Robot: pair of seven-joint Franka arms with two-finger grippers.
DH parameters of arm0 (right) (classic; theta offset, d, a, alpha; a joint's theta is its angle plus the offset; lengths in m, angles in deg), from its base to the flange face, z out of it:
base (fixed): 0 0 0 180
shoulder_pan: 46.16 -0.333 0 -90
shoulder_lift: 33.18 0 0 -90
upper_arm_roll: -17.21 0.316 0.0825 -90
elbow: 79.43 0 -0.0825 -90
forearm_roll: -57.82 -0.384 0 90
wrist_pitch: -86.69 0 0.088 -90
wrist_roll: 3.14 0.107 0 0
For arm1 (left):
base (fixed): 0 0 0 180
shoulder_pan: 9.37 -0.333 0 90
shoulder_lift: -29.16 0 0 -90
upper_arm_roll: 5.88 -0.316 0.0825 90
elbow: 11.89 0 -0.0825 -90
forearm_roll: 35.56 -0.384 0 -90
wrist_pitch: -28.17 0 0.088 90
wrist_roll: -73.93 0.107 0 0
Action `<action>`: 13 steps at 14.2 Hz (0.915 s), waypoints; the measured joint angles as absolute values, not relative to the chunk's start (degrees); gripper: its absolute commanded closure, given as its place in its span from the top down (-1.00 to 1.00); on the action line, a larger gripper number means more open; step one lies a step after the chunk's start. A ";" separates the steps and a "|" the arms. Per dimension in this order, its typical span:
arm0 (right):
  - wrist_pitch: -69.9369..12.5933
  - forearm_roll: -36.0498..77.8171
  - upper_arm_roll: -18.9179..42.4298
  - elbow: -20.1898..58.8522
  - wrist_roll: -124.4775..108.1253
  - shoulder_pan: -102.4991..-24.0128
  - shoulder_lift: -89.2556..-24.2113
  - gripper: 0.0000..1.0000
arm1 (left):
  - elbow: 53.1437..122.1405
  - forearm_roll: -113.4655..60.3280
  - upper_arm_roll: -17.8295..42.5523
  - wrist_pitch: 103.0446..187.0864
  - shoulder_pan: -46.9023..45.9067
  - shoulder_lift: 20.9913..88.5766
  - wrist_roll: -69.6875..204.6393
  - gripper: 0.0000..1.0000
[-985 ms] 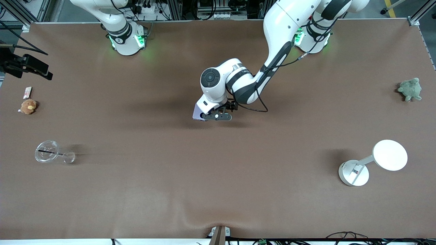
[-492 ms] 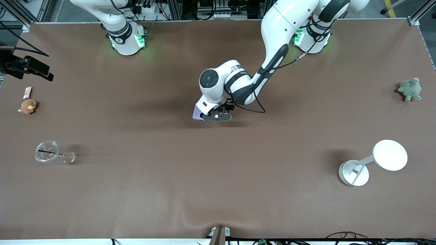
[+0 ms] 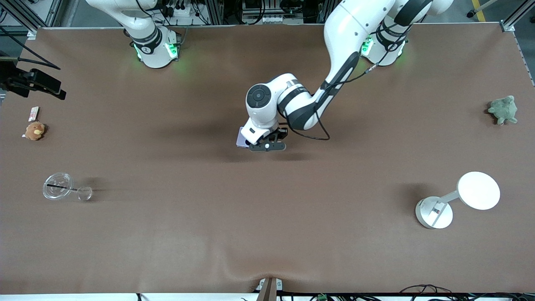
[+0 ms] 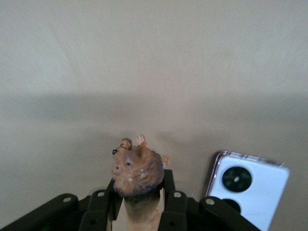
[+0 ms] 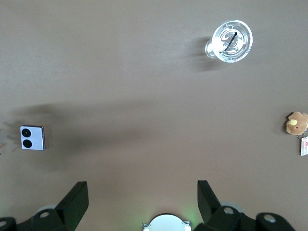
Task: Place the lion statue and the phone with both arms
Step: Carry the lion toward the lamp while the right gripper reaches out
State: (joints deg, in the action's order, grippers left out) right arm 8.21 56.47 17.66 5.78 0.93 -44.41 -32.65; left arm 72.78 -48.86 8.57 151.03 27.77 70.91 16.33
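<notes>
My left gripper is low over the middle of the table, shut on the brown lion statue. In the left wrist view the fingers clamp the statue's body and its head sticks out past them. The pale lavender phone lies flat on the table right beside that gripper, toward the right arm's end, camera circles up. My right gripper hangs open and empty high over the table near the right arm's base; the phone shows small in its view.
A tan plush toy and a small card lie at the right arm's end, with a clear upright stemmed glass nearer the camera. A green plush turtle and a white round-topped stand are at the left arm's end.
My left gripper with the lion statue has shifted slightly beside the phone and now covers more of it. The phone has not moved.
</notes>
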 measured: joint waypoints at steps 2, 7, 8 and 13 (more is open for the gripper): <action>8.29 56.47 17.84 6.01 0.83 -44.42 -33.90 1.00 | 72.23 -48.86 8.58 150.77 24.80 66.90 16.33 -1.00; 8.02 56.25 18.93 6.33 0.75 -46.71 -41.41 1.00 | 72.25 -48.45 8.50 144.85 16.30 56.09 16.33 -1.00; 7.58 55.93 18.97 6.35 0.80 -48.00 -42.71 1.00 | 72.32 -48.44 8.45 143.60 14.10 54.77 16.43 -1.00; 1.37 46.41 19.02 6.69 9.00 -51.98 -47.70 1.00 | 73.70 -48.44 8.11 142.29 2.11 53.77 24.46 -1.00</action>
State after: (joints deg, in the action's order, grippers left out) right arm 1.37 46.41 19.02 6.69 9.00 -51.98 -47.70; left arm 73.70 -48.44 8.11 142.29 2.11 53.77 24.46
